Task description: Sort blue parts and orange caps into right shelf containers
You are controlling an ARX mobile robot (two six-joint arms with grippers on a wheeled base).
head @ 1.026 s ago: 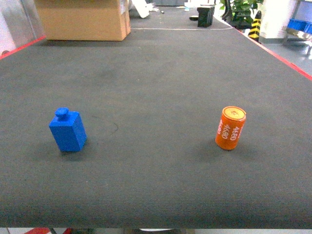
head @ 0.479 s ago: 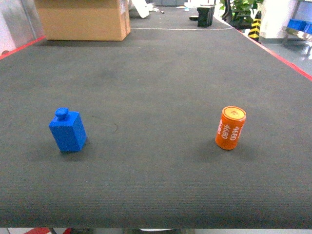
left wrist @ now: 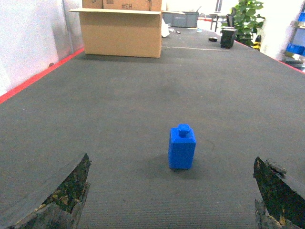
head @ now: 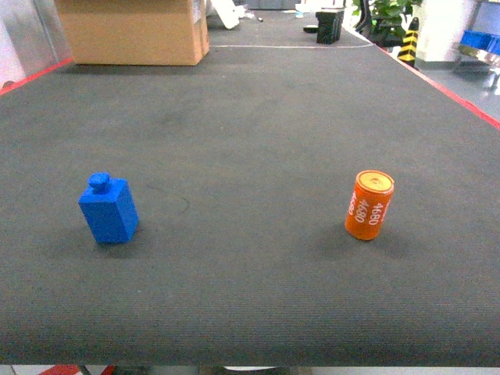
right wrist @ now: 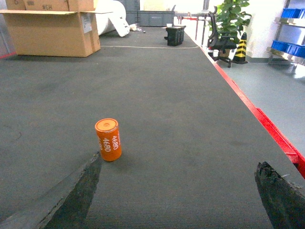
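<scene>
Behind blue part [head: 108,209], cardboard box [head: 133,30], perhaps open.

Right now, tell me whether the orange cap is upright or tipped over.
Upright. The orange cap stands on end on the table, round top facing up.

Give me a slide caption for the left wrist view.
Open left tool facing an upright blue part on the dark table.

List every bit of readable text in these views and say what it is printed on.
"4680": white digits, printed twice down the side of the orange cap.
"#EH": black mark on the cardboard box flap, small, read with some doubt.
Blue part: no text.
</scene>
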